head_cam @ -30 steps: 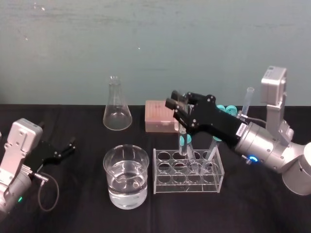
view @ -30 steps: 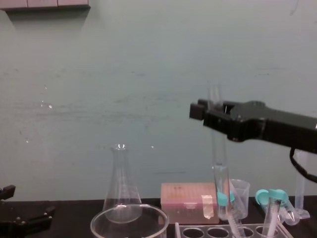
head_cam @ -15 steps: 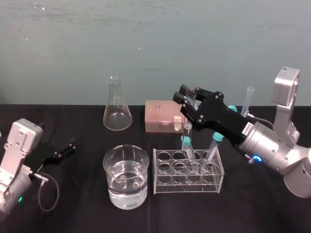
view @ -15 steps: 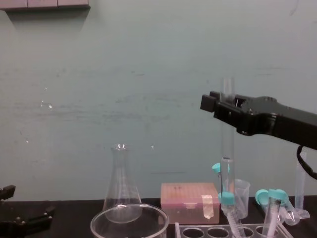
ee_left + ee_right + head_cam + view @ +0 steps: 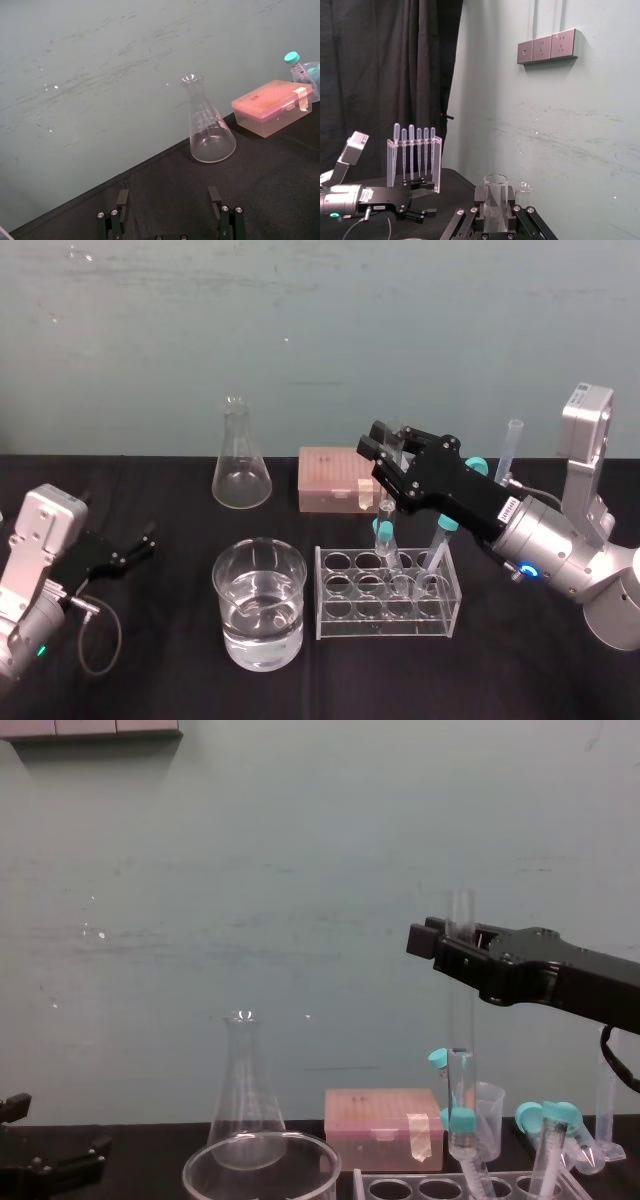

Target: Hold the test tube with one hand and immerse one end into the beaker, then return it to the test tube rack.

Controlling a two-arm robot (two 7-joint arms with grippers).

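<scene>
Right gripper (image 5: 388,452) had slid rightward, clamping the test tube (image 5: 460,1010) near its top, upright, lower end just over the test tube rack (image 5: 388,602). Beaker (image 5: 228,625) sat immediately left. Left gripper (image 5: 170,215) idled far left, fingers spread.

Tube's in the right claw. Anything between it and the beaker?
Nothing visible stands between the test tube in the right claw and the beaker. The rack sits below it, and a teal-capped tube stands close by its lower end. The left claw rests far left.
</scene>
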